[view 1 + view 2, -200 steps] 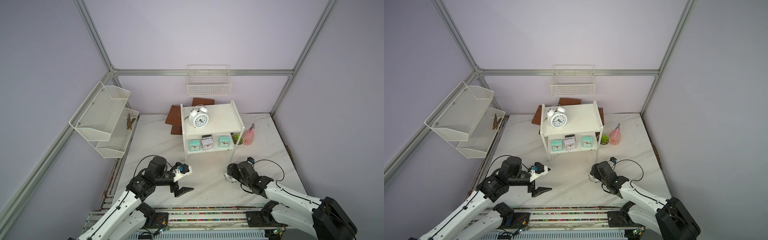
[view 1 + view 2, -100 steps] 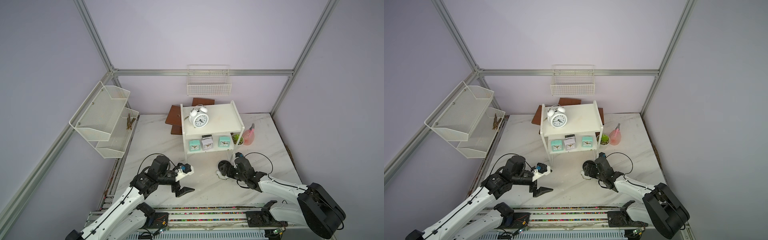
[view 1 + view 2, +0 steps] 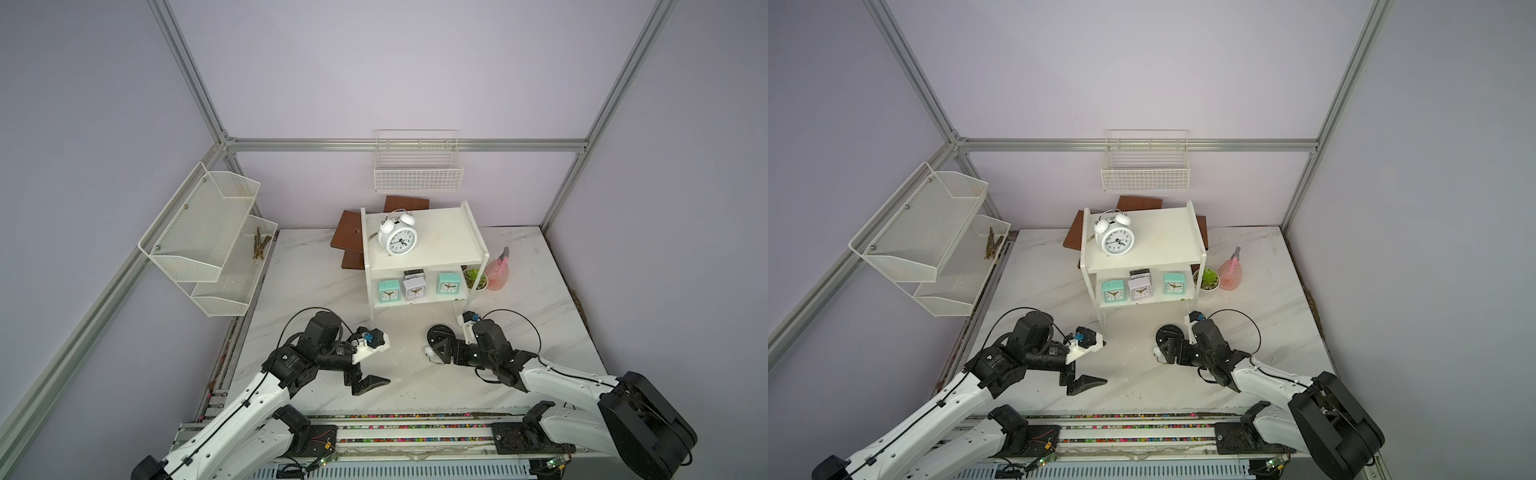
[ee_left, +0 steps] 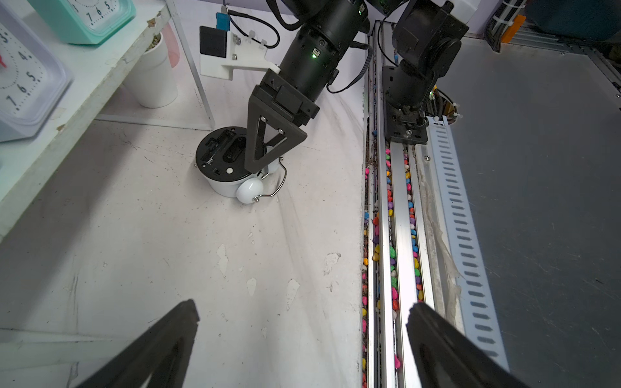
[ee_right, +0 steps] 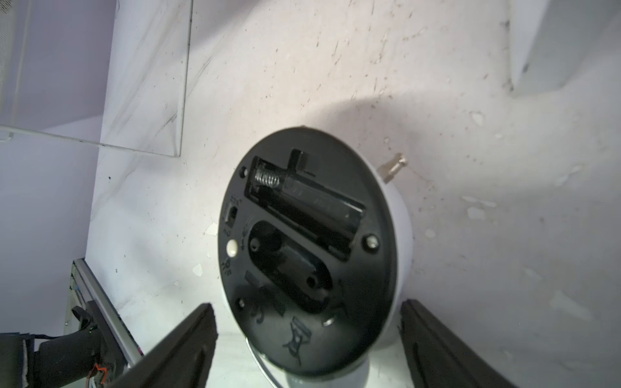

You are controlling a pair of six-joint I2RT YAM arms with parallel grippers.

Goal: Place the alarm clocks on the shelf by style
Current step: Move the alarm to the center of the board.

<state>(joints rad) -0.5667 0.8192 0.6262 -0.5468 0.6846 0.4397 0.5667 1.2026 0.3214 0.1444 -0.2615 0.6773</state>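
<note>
Right claw (image 5: 306, 304): swung in from farther right over last second. Jaws now spread wide, straddling fallen clock (image 5: 302, 235); no squeeze visible.
Fallen clock: face down on surface (image 5: 470, 100), black back up, bells toward claw.
Meaning: approach done, closing on clock is next; seems last clock off shelf.
Left claw (image 4: 301, 305): released, empty, off to side, unchanged.
Beyond right claw: shelf (image 3: 436, 232). Upright twin-bell clock (image 3: 398, 239) on top board, bare room beside it. Square clocks (image 3: 414, 288) on lower board.
</note>
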